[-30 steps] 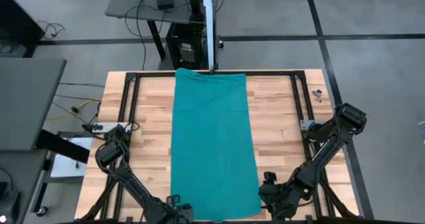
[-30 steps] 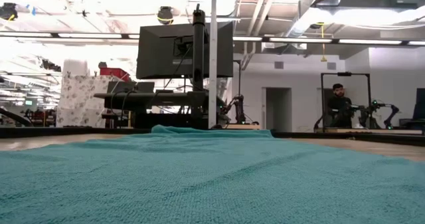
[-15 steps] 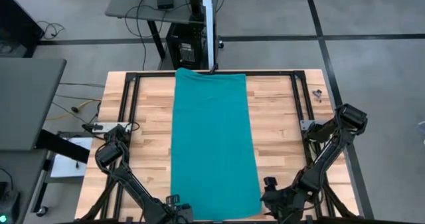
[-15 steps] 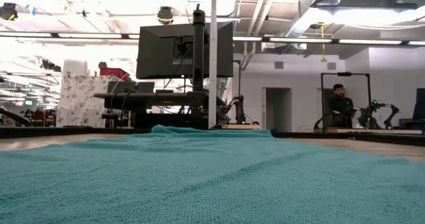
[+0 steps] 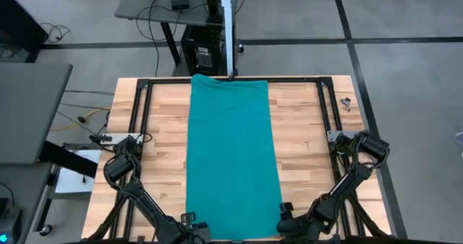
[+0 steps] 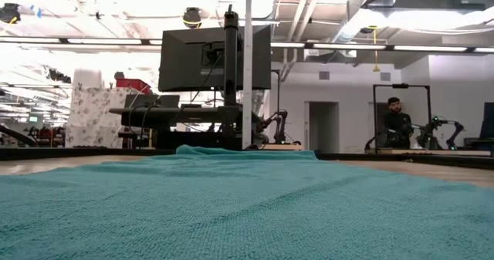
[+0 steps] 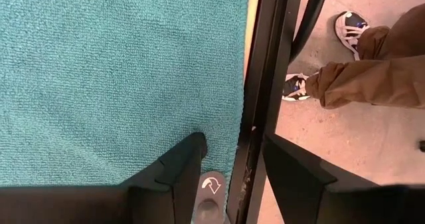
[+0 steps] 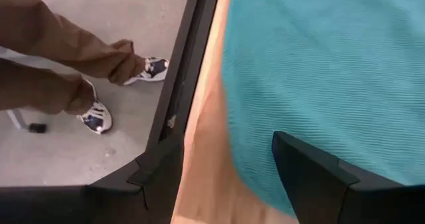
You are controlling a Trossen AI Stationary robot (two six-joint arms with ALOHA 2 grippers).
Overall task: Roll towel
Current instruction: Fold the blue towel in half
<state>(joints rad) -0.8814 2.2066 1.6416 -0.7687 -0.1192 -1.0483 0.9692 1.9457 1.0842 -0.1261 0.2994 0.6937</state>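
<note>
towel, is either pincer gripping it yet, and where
Nothing is held. The towel lies flat; the left pincer and right pincer are open at its near corners.

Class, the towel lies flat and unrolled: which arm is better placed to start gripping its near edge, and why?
Probably the right. Its open end effector straddles the towel at its near corner. The left end effector, also open, straddles the table's frame rail beside the towel's edge.

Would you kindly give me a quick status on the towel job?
Left gripper open over towel near edge. Right gripper open at the near corner. Towel flat, unrolled, lengthwise down table. Nothing on it.
</note>
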